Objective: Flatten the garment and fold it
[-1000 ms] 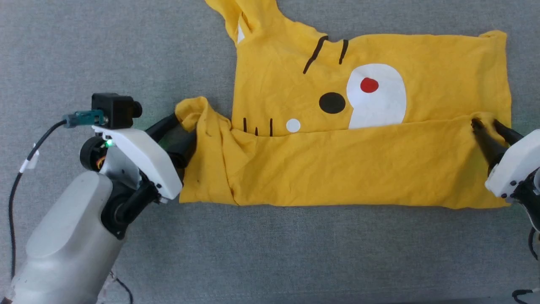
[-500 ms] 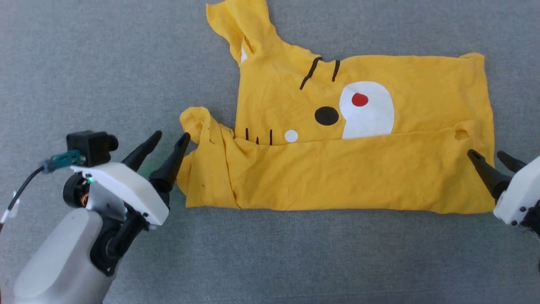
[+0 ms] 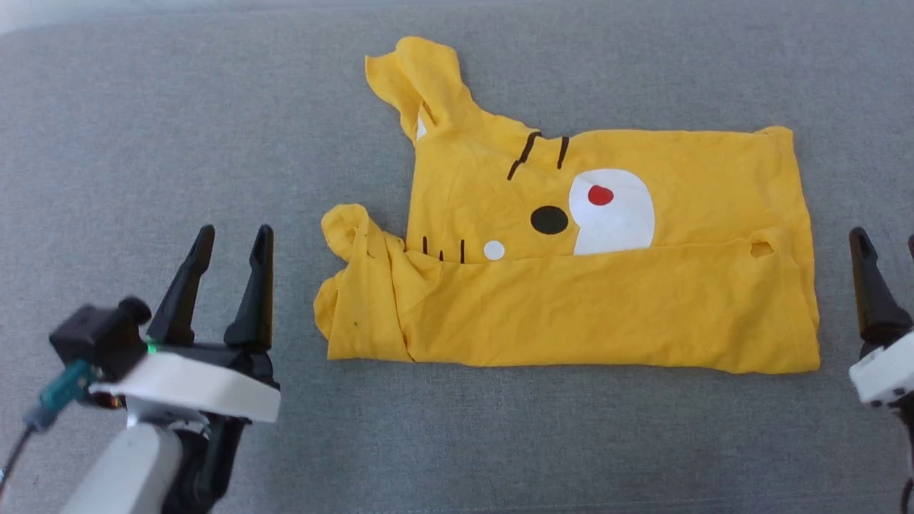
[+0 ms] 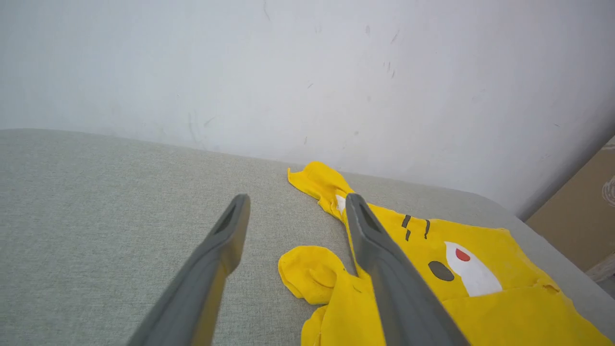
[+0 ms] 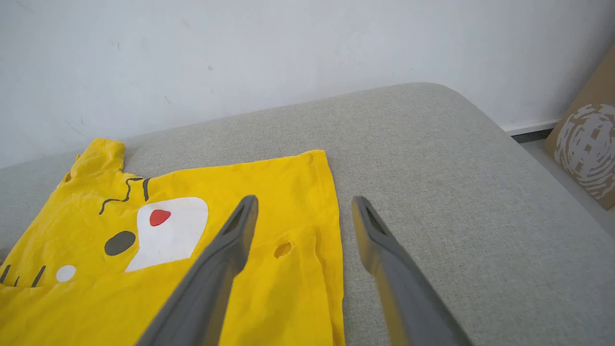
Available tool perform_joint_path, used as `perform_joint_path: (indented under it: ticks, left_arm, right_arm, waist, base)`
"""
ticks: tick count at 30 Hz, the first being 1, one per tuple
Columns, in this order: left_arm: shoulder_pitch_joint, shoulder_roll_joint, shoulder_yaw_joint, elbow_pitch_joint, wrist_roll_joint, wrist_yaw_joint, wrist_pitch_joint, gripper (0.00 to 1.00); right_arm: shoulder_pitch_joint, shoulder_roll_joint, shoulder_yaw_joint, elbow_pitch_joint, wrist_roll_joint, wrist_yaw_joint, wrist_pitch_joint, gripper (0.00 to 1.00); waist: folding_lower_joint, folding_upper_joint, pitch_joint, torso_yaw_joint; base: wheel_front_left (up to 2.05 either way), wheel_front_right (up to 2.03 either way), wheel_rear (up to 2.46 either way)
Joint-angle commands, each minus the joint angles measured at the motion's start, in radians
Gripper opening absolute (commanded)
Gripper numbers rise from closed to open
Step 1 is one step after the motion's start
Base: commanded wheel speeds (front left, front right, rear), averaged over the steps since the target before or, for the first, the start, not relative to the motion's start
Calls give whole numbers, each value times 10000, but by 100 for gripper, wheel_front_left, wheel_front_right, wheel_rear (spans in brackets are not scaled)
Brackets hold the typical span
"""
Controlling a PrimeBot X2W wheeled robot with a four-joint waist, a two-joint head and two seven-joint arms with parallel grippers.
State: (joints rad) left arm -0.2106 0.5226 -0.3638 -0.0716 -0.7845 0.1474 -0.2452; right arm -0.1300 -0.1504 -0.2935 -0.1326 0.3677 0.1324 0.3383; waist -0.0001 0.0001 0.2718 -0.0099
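Left hand (image 3: pixel 235 232) sits nearest, low on the left, its two dark fingers spread apart and empty, just clear of the shirt's left edge. Right hand (image 3: pixel 885 239) stands low on the right, its fingers likewise apart and holding nothing, just beside the shirt's right edge without touching it. Between the two hands one yellow T-shirt (image 3: pixel 571 314) lies on the grey fabric bench (image 3: pixel 143 128). Its near half is folded up over the tiger print, covering part of the face. One white patch with one red dot, one black oval, one small white dot and five black strokes still show. One small hole (image 3: pixel 762 249) marks the fold's right end. One sleeve (image 3: pixel 346 228) is bunched at the left and a second sleeve (image 3: pixel 421 78) points away. Beyond stands a white wall (image 4: pixel 307 72), with brown cardboard (image 5: pixel 586 149) to the right.
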Motion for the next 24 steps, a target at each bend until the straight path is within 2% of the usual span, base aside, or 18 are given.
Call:
perform_joint_path:
  ticks: [1, 6, 7, 8, 11, 15, 20, 24]
  left_arm:
    - [377, -283, 232, -299, 460, 239, -128, 100]
    - [1189, -1288, 1281, -1166, 1904, 297, -161, 100]
    - [1189, -1288, 1281, -1166, 1904, 297, -161, 100]
    - [1391, -1527, 1492, -1292, 2149, 240, -162, 100]
    - [1932, -2172, 1976, -1519, 2818, -54, -163, 100]
    - [2506, -2886, 2335, -1503, 3516, -595, -164, 100]
    - [3054, -3417, 2542, -978, 4212, -1056, -165, 100]
    - [3142, -3586, 2703, -552, 4610, -1253, -165, 100]
  right_arm:
    - [282, 318, -89, -138, -355, -17, -724, 100]
    - [839, 856, -157, -247, -1156, -17, -2578, 100]
    - [839, 856, -157, -247, -1156, -17, -2578, 100]
    - [951, 911, -163, -248, -1304, -17, -2933, 100]
    - [1176, 986, -210, 5, -1633, -17, -3999, 100]
    - [1615, 997, -17, 498, -1452, -17, -5210, 100]
    - [2059, 999, 212, 898, -1222, -17, -5827, 100]
    - [2147, 1000, 356, 1099, -1191, -17, -5939, 100]
  waist:
    - [1, -1, -123, 15]
    - [1, -1, -290, 6]
    - [1, -1, -290, 6]
    - [1, -1, -320, 1]
    - [1, -1, -418, 12]
    - [1, -1, -559, 11]
    - [1, -1, -722, -41]
    - [1, -1, -781, -75]
  base:
    - [0, 0, 0]
    - [0, 0, 0]
    - [0, 0, 0]
    - [0, 0, 0]
    - [0, 0, 0]
    - [0, 0, 0]
    - [0, 0, 0]
    - [0, 0, 0]
